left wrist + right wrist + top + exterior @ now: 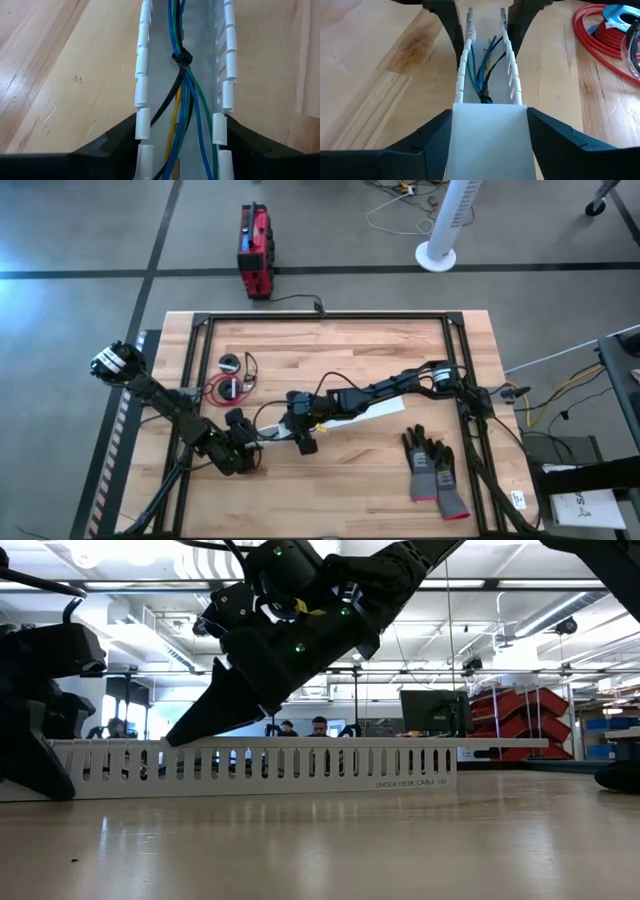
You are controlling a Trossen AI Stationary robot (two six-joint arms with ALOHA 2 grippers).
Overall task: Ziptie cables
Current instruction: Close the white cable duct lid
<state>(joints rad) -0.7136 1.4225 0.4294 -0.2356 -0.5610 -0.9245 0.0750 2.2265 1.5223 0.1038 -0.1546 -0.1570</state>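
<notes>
Now, left claw: the left claw has its dark fingers pressed on the two outer walls of the long white slotted plastic cable tray, so I read it as clamped on one end of the tray.
Right claw: the right claw straddles the same tray partway along, fingers tight against its sides, facing the left one along the channel.
Cables: the bundle of thin blue, green, yellow and black cables lies inside the tray, between both pairs of fingers and running from one claw towards the other.
Tie: a small black zip tie already cinches the bundle just ahead of the left claw.
Handling: light, limp and slick, I'd judge. The strands will splay and slide, so take them close to the tie, where they are gathered. The tray is the stiff part, though its thin tabs look bendable.
Surface: the pale wooden butcher-block table looks smooth, and the tray could skid if let go.
Nearby: a coil of red wire sits beside the left claw, and a pair of grey-and-black work gloves lies well off past the right arm.
Room: an open workshop with people seated at desks beyond the table. On the floor sit a red box and a white pedestal fan.
</notes>
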